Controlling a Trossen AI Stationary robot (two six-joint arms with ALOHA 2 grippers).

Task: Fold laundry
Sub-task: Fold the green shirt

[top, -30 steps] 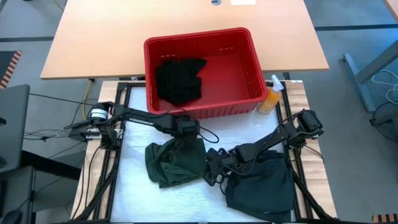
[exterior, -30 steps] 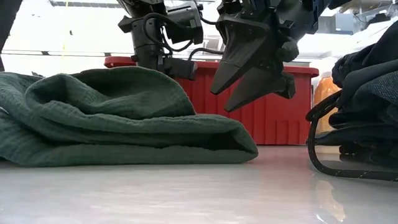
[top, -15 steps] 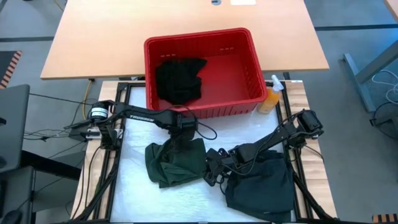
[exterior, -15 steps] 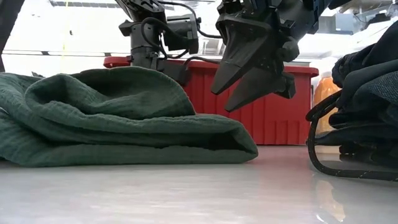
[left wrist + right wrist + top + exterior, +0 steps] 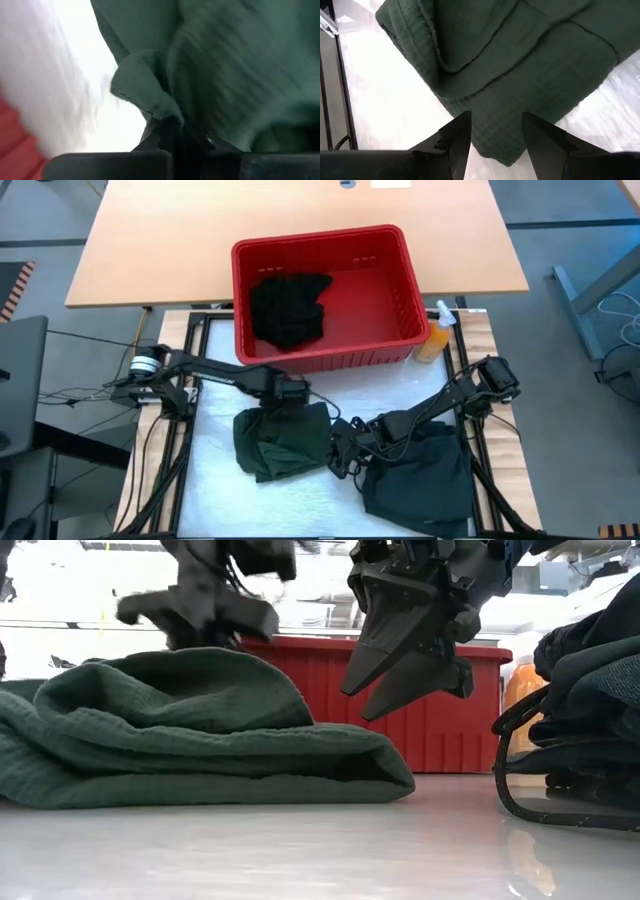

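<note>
A dark green shirt (image 5: pixel 282 440), a black garment (image 5: pixel 290 308) in a red basket (image 5: pixel 400 275), an orange bottle (image 5: pixel 436 340).

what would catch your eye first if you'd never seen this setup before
Probably the bright red basket at the far side of the table, with a black garment lying inside it. In front of it, a crumpled dark green garment lies on the white table, with the left gripper shut on its edge. The right gripper hovers open over the green cloth's other side, beside a darker garment under the right arm.
</note>
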